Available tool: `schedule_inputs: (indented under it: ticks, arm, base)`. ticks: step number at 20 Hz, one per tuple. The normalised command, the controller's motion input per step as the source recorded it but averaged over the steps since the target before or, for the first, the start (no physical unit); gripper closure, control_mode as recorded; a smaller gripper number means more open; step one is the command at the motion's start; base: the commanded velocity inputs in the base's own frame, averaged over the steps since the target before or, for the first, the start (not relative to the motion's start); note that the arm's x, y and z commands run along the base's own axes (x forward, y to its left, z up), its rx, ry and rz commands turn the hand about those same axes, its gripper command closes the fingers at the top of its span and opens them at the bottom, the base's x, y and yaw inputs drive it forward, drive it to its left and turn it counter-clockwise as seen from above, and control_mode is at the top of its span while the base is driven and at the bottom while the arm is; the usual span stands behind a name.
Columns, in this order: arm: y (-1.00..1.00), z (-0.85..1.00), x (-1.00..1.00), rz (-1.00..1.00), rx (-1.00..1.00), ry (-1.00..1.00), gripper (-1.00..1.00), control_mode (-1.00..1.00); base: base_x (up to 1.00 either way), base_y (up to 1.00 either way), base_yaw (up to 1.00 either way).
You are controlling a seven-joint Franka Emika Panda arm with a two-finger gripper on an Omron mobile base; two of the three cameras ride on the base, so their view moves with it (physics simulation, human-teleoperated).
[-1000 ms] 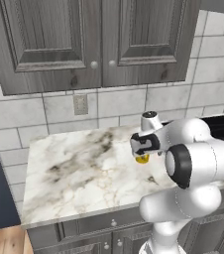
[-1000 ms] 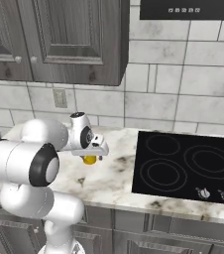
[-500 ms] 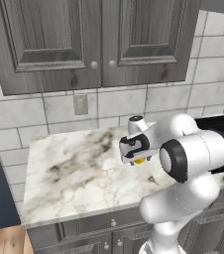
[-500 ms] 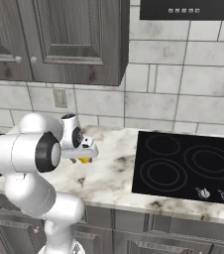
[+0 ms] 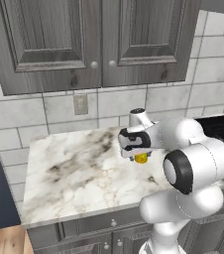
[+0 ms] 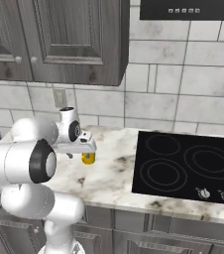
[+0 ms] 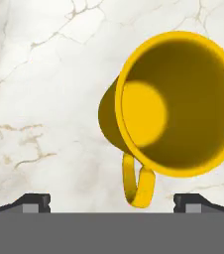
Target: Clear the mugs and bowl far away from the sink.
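My pincer (image 7: 111,201) is released, jaws spread wide, and grasps nothing. The yellow mug (image 7: 176,106) stands upright on the marble table (image 5: 74,168) directly beneath my pincer, its handle pointing toward the gap between my fingertips. It sits well left of the black cooktop (image 6: 183,166), with bare counter between them.

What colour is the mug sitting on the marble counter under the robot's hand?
Yellow, inside and out, handle included. The mug shows best in the hand view.

Was a kitchen: grey cabinets (image 5: 99,39), tiled backsplash (image 6: 183,99), marble counter (image 5: 79,168), black cooktop (image 6: 188,166) under a range hood (image 6: 188,9).
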Motion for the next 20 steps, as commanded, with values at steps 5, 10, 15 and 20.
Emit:
schedule_inputs:
  ticks: [5, 10, 15, 20]
  arm:
    - [-0.1, 0.3, -0.31, 0.0, 0.01, 0.0, -1.0, -1.0]
    - [-0.26, 0.45, -0.57, -0.04, 0.01, 0.0, -1.0, -1.0]
    - [-0.15, 0.46, -0.75, -0.02, 0.1, 0.0, -1.0, -1.0]
    - [0.05, 0.26, -0.46, 0.0, 0.07, 0.0, -1.0, -1.0]
  base:
    - [0.0, 0.0, 0.0]
    - [0.0, 0.0, 0.0]
    - [0.0, 0.0, 0.0]
    - [0.0, 0.0, 0.0]
